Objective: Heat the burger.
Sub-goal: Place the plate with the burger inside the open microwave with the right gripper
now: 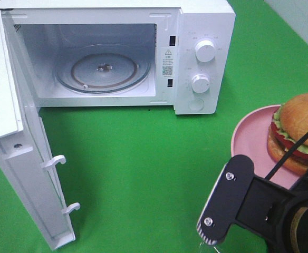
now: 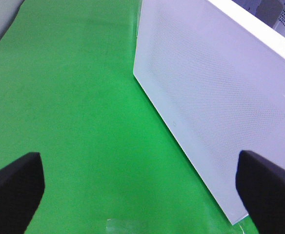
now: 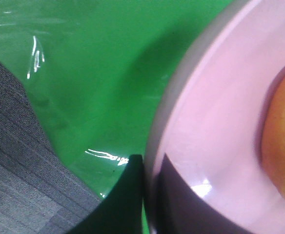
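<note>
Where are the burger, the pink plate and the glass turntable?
burger [image 1: 303,118], high view, top bun.
plate [image 1: 248,137], high view, bare left part.
turntable [image 1: 119,74], high view, glass right of centre.

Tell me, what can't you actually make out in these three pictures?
- Burger: in the exterior view, cut off by the picture's right edge.
- Pink plate: near side hidden behind the right arm.
- Right hand: in its wrist view the fingers straddle the plate rim; whether they clamp it is unclear.
- Left hand: only two fingertips show, and it is outside the exterior view.
- Microwave: dial labels too small to read.
</note>
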